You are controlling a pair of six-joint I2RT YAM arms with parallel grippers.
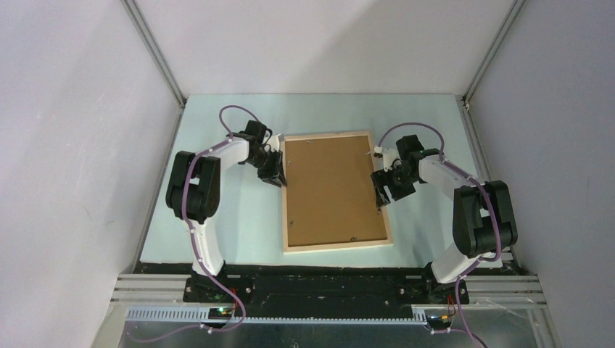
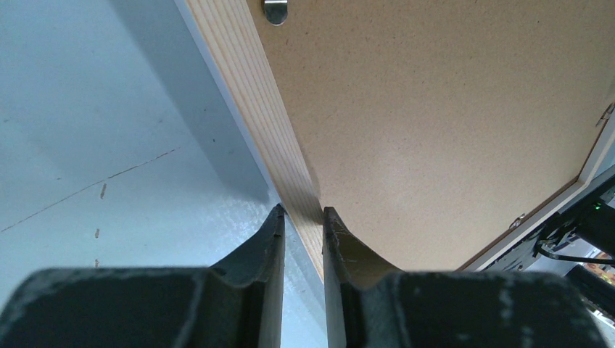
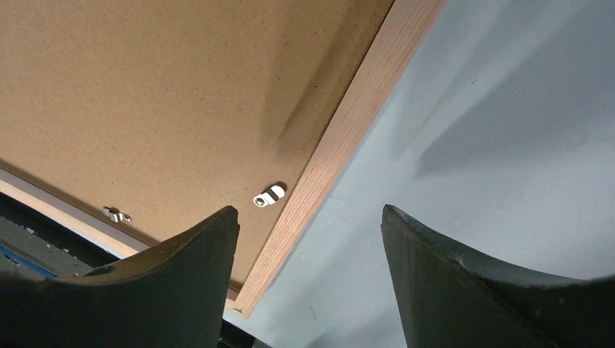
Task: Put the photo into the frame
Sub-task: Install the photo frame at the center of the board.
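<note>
top external showed the frame face down, backing board seated, photo hidden, probably beneath: nearly done. left gripper pinched the frame's left rail; right gripper gaped wide beside its right rail.

Table top pale blue-green, matte, rectangular; faint scratches and small specks show close up in the left wrist view. Plain white panels on three sides: back wall, left wall, right wall. Aluminium posts in both far corners, left post and right post. Near edge: black plate, then a slotted grey rail. Light even and soft; shadows on the table faint, blurred at the edges.
</note>
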